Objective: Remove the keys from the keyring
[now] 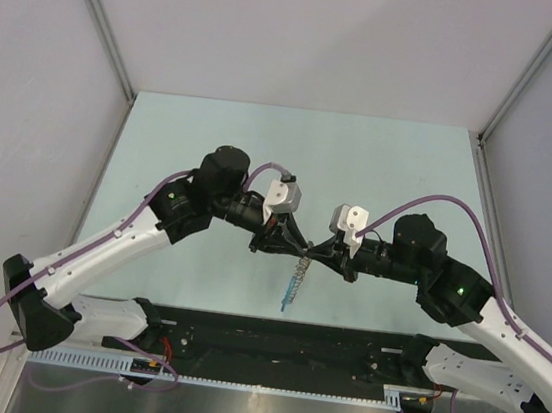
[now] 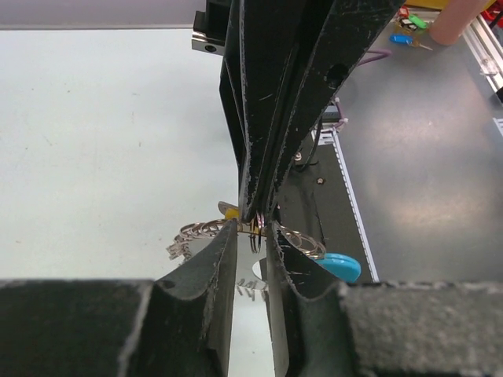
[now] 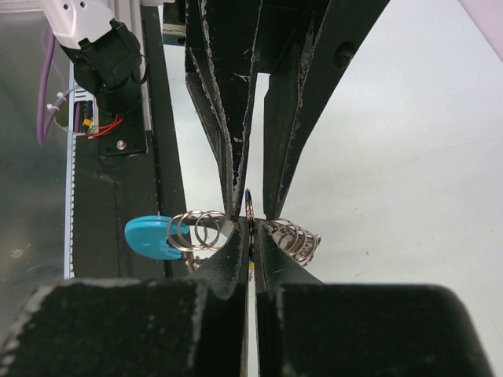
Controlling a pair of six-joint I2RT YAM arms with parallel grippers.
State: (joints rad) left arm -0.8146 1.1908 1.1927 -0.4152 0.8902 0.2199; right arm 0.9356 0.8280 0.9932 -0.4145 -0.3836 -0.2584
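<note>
My two grippers meet tip to tip above the pale green table [image 1: 263,145]. The right gripper [image 3: 250,226] is shut on the thin keyring [image 3: 249,203], seen edge-on. The left gripper [image 2: 253,228] comes from the opposite side with its jaws narrowly apart. They straddle the keyring [image 2: 255,239] without clearly touching it. The keys [image 3: 299,238] fan out on both sides of the fingers on small silvery loops, with the bright blue piece [image 3: 153,238] at one end. From above, the bunch [image 1: 299,273] dangles below the two grippers, blue piece [image 1: 288,294] lowest.
A black base plate [image 1: 279,343] and a white toothed cable rail [image 1: 234,381] run along the near edge under the hanging bunch. Grey walls close in the table at both sides and at the back. Small coloured items [image 2: 409,27] lie far off on the metal surface.
</note>
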